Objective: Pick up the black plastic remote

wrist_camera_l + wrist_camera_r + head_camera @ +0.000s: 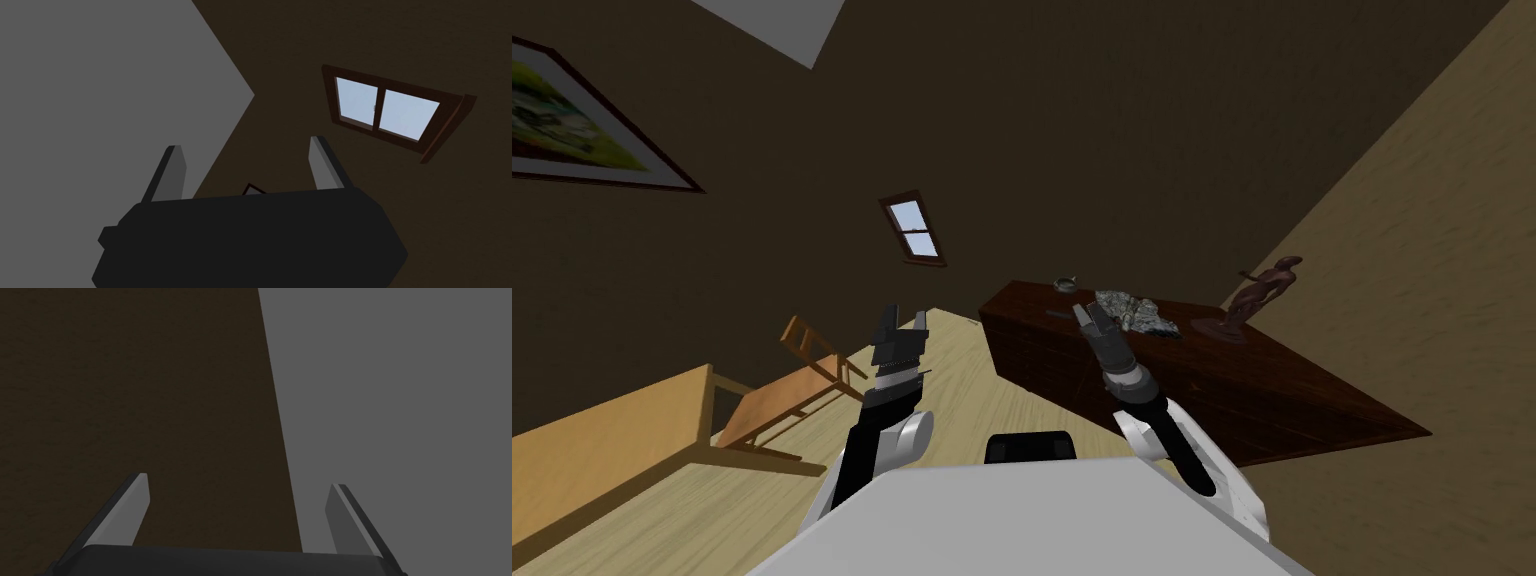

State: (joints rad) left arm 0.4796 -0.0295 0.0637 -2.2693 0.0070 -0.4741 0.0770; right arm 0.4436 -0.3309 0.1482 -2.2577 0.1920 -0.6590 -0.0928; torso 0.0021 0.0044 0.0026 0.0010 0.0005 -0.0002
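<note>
Remote (1058, 313) on dark wood tabletop (1312, 385), closest to right arm, not yet grasped.
Remote reads as a thin flat dark bar near the tabletop's left end, long axis seemingly along the front edge, too small to be sure. Small round dish (1065, 285) sits behind it, crumpled grey lump (1130, 310) just to its right, brown figurine (1257, 292) further right. Right arm (1124, 372) is held up short of that end, jaws released and empty, pointing upward and not at the remote. Likely next move: tip wrist down, set jaws across the bar's short side. Left arm (884, 400) well apart over the floor, jaws released too.
</note>
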